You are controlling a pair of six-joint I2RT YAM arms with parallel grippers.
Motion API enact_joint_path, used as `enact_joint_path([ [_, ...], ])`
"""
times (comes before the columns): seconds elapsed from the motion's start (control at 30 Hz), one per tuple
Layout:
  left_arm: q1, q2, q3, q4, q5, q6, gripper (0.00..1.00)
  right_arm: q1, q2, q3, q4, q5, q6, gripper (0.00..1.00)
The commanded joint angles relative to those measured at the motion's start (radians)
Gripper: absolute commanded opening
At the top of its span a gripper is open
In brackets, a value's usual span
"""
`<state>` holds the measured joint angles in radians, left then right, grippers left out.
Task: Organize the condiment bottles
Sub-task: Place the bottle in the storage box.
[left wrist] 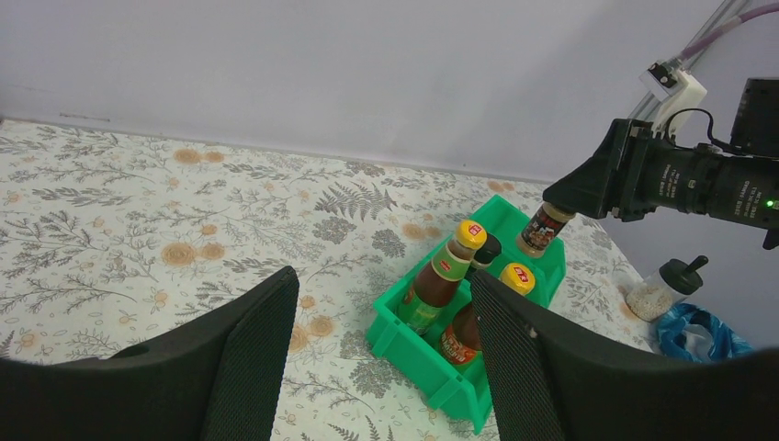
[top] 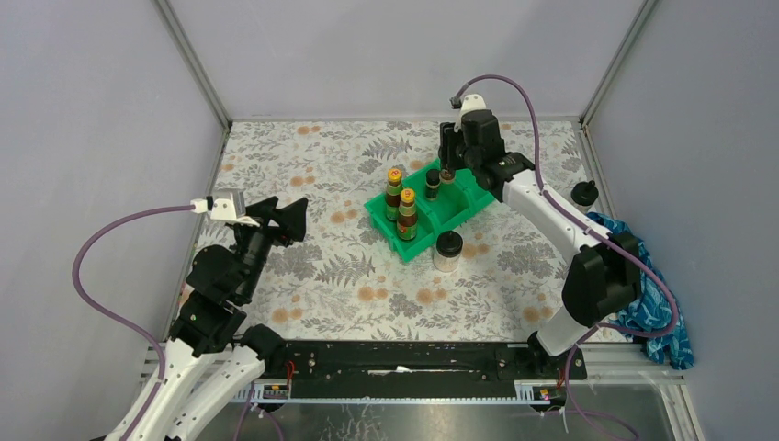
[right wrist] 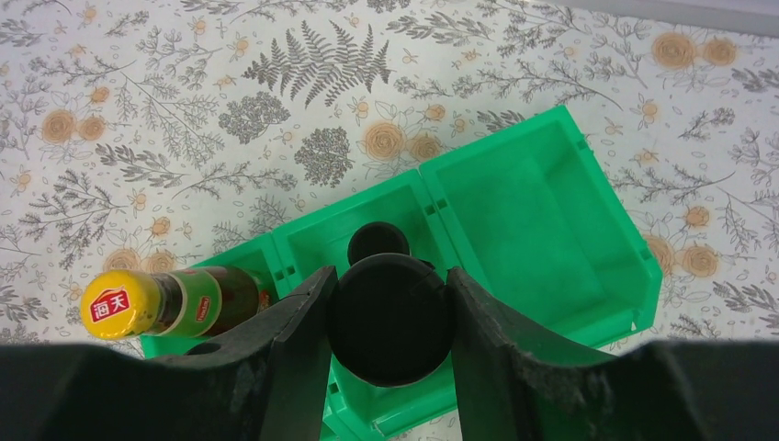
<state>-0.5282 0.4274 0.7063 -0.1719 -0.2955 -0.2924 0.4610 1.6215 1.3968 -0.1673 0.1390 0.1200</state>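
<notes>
The left gripper [top: 289,216] hangs released over the bench [top: 349,285], well left of everything. Farther out, a clear jar [top: 447,250] stands beside the green bin [top: 457,209], nearer than the right gripper [top: 447,170], which is clenched on a dark jar [left wrist: 545,228] above the bin; a second dark jar [right wrist: 378,242] sits just below it, two yellow-capped bottles [top: 394,188] to its left

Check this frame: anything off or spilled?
Nothing spilled or damaged. Only oddity: a crumpled blue cloth at the right edge of the table. One clear jar stands by the bin, a second clear jar near the cloth.
</notes>
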Motion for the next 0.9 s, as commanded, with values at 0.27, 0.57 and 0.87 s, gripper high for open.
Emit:
enact_joint_path([
  [0.27, 0.011, 0.001, -0.011, 0.031, 0.013, 0.006, 0.74, -0.019, -0.002, -0.064, 0.059, -0.019, 0.055, 0.0],
  [0.57, 0.011, -0.004, -0.013, 0.032, 0.014, 0.006, 0.74, -0.021, -0.011, -0.125, 0.106, -0.034, 0.05, 0.0],
  [0.87, 0.012, -0.004, -0.014, 0.032, 0.015, 0.006, 0.74, -0.021, -0.023, -0.216, 0.229, -0.045, 0.015, 0.0],
])
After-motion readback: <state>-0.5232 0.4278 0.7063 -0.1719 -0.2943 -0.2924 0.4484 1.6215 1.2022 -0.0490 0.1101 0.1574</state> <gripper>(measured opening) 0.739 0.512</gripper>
